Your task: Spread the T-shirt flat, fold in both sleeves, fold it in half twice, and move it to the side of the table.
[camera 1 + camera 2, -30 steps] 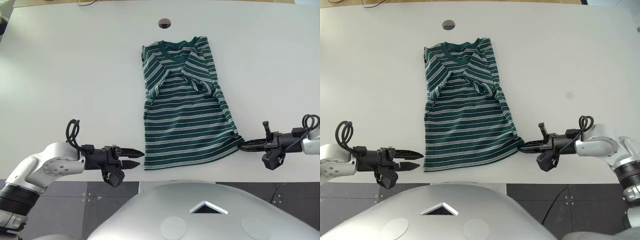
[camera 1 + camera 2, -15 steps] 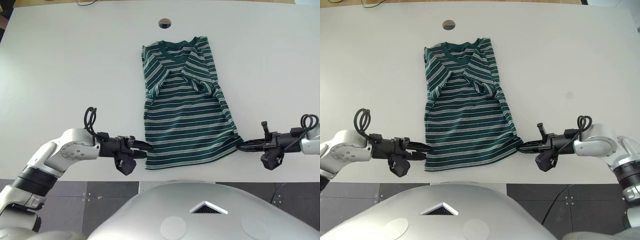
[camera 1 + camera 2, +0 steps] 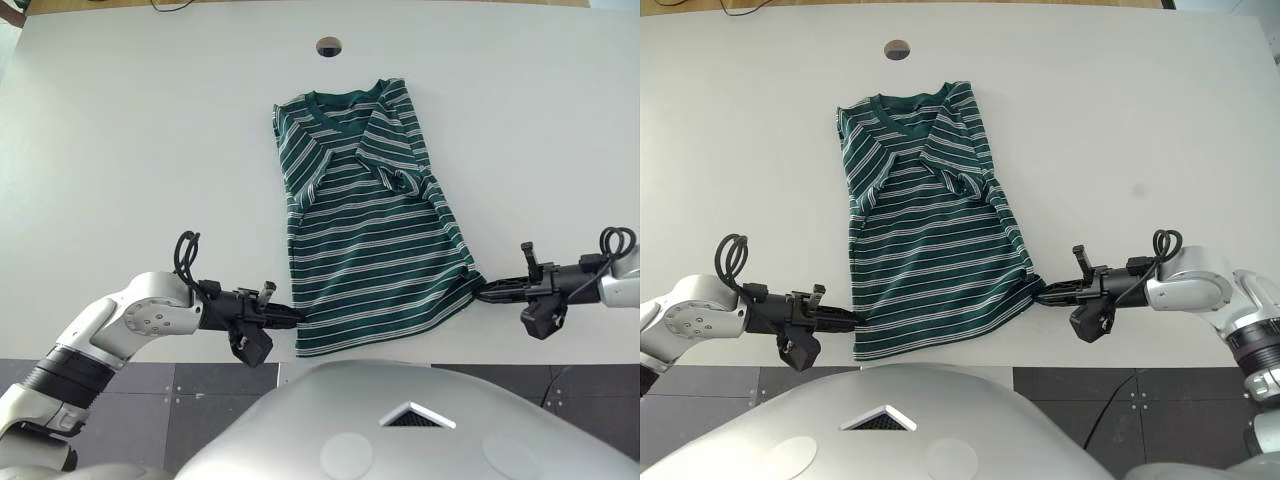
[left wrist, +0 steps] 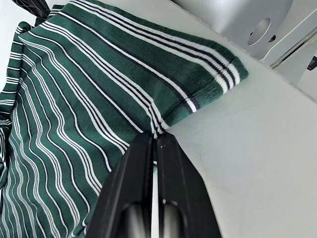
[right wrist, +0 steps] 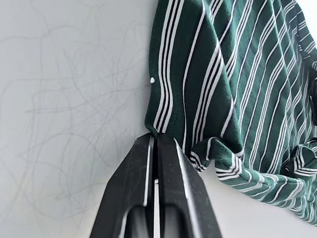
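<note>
Head eyes look down over the table (image 3: 120,120); wrist cameras peer close along the T-shirt (image 4: 74,89) hem.

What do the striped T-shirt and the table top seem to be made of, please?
The T-shirt looks like soft knitted fabric, probably cotton jersey, with a matte finish: its surface is fuzzy, and it wrinkles and drapes. The table looks like a hard, smooth white top, perhaps laminate, marked with fine scratches.

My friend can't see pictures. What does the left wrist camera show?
The left gripper, two black fingers pressed together, pinches the edge of a green, white-striped T-shirt. The T-shirt lies spread on a pale table, with one of its corners near the gripper.
</note>
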Robot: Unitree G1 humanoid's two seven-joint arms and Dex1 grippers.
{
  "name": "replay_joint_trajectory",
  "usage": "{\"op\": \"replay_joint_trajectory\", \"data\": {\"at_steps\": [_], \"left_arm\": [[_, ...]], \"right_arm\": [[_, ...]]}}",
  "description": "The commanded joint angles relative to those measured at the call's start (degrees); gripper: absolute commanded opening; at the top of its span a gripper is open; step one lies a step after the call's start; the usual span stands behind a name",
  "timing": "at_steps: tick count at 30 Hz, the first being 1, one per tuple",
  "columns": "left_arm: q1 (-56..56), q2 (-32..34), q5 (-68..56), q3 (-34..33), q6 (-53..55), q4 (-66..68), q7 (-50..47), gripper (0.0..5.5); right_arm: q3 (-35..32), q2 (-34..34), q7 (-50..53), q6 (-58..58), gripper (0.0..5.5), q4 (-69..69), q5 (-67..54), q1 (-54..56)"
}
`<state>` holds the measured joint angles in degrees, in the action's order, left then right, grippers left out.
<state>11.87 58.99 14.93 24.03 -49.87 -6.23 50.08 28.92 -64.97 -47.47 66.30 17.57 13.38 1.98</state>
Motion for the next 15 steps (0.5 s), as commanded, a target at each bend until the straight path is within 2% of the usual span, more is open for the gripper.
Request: {"op": "replay_joint_trajectory", "data": {"at_steps": [1, 4, 6, 8, 11, 15], "left_arm": [[0.9, 0.7, -0.6, -0.6, 2.3, -0.7, 0.1, 0.12], [0.4, -0.6, -10.3, -2.1, 16.2, -6.0, 1.9, 0.12], [0.1, 1.3, -23.0, -2.8, 29.6, -11.8, 5.1, 0.12], [0.7, 3.6, -32.7, -3.1, 36.9, -15.8, 8.5, 0.12], [3.4, 7.5, -42.7, -5.3, 41.9, -19.3, 15.1, 0.12], [10.0, 8.9, -47.8, -9.5, 40.0, -18.0, 22.4, 0.12]], "right_arm": [[3.9, 1.0, -5.0, -7.0, 0.1, -0.6, -1.8, -3.4], [5.4, -4.1, -12.3, -27.3, 0.1, -16.8, -26.0, -8.0], [3.8, -7.7, -15.2, -40.2, 0.1, -28.6, -40.3, -8.2], [1.4, -9.4, -17.8, -48.1, 0.1, -34.9, -48.6, -8.4], [-2.4, -12.0, -21.4, -57.3, 0.1, -40.5, -57.0, -8.9], [-9.6, -13.0, -24.1, -65.4, 0.1, -44.5, -63.0, -10.7]]}}
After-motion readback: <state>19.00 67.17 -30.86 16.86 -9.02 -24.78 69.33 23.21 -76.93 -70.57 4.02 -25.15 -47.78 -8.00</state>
